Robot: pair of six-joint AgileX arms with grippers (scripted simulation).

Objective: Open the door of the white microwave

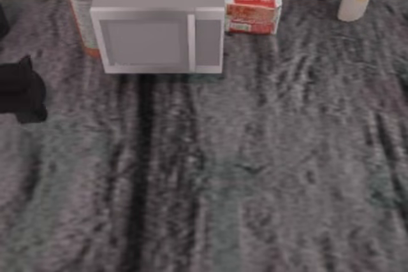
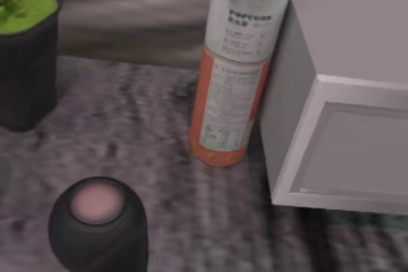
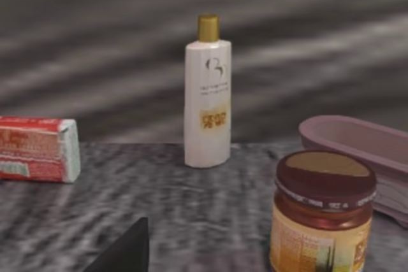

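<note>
**Microwave door shut; left arm at table edge, right arm out of the top view**

The white microwave (image 1: 159,17) stands at the far edge of the table (image 1: 255,176), left of centre in the top view. Its door (image 1: 145,41) lies flush with the front, closed, with the narrow control panel (image 1: 208,41) just right of it.

Touching or just beside the microwave's left side stands a tall canister (image 2: 239,62), white above and orange below; I read "POPCORN" on it, the smaller print illegible. Just right of the microwave lies a red-and-white carton (image 1: 253,14), its writing unreadable. Well to the right of the microwave stands a white bottle (image 3: 208,93) with a gold cap and a yellow label I cannot read.

The left wrist view shows a dark pot (image 2: 25,62) holding a green plant, and a dark round speaker (image 2: 99,224) with a pinkish top. Only the right wrist view shows a jar (image 3: 323,214) with a brown lid, contents hidden by its label, and a mauve tub (image 3: 357,148) beside it.

My left gripper (image 1: 22,90) sits left of the microwave; I cannot tell how far it is open. The right gripper's state I cannot tell either.
</note>
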